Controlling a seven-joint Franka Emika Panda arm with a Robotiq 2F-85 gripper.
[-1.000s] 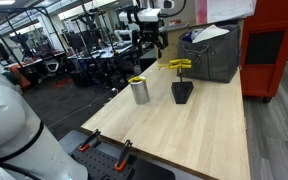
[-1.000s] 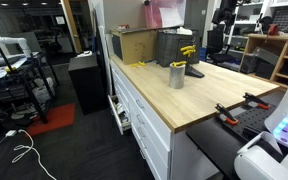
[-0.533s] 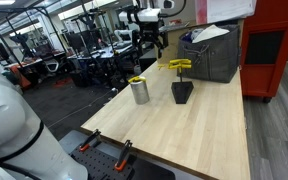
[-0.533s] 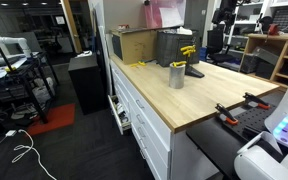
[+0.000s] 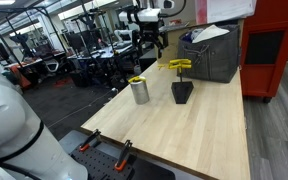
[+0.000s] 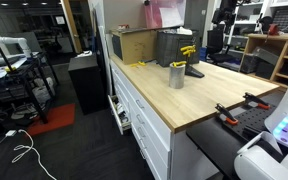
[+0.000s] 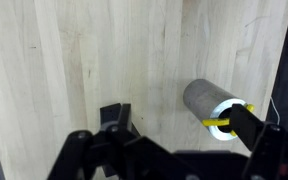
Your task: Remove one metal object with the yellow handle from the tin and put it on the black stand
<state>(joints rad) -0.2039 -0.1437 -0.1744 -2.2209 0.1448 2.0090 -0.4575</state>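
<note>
Pale wood worktop [image 5: 199, 135] carries the tin [image 5: 139, 91] and, just beside it at 3 o'clock, the stand [image 5: 182, 92]. A yellow-handled tool [image 5: 179, 65] lies across the stand's thin top. Another yellow handle [image 5: 136, 79] pokes over the tin's rim. Behind the stand, at about 1 o'clock, is a grey box [image 5: 212, 55].

In the wrist view the tin [image 7: 212, 100] lies at 3 o'clock of centre, with the yellow handle [image 7: 224, 121] at its open mouth. The jaws are spread wide and hold nothing. One finger [image 7: 114, 117] shows at 6 o'clock and the other overlaps the tin's mouth at 4 o'clock. It seems to hang above the tin rather than touch it, though the angle makes that hard to tell.

In an exterior view the arm [image 5: 147, 22] hangs high above the worktop, at 12 o'clock of the tin.
</note>
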